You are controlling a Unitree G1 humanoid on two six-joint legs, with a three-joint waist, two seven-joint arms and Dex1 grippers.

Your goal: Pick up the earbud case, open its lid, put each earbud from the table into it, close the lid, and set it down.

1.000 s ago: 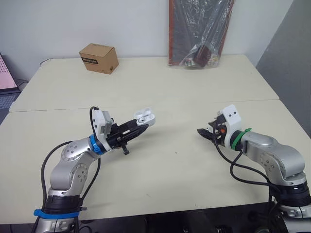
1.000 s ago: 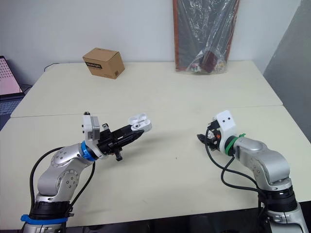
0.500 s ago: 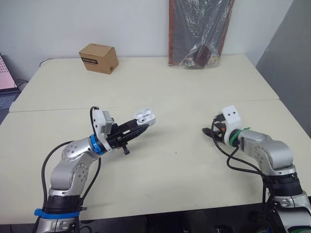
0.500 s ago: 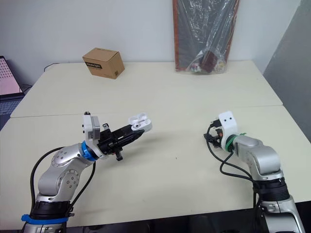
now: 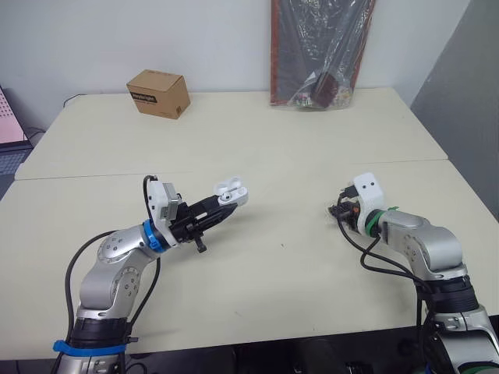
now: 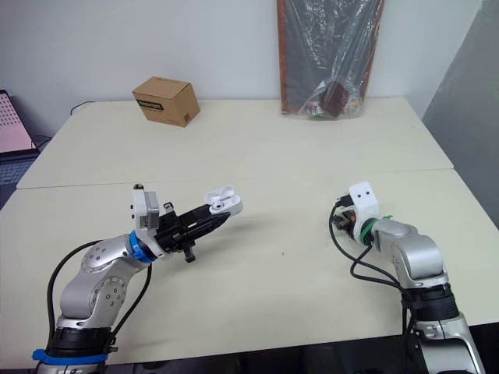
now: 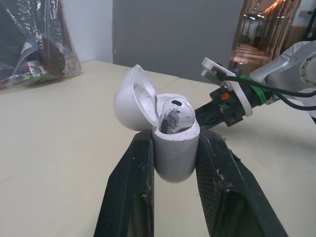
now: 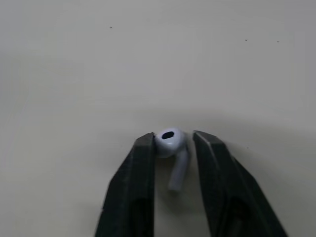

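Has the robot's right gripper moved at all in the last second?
Yes. Against the table seam, the right gripper has drawn back toward the robot's right, farther from the earbud case, and now sits over an earbud.

Bright, even light, seemingly overhead; soft shadows on table (image 5: 273, 265).

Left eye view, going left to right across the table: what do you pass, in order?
cardboard box → left hand holding the open earbud case → right hand, down at an earbud
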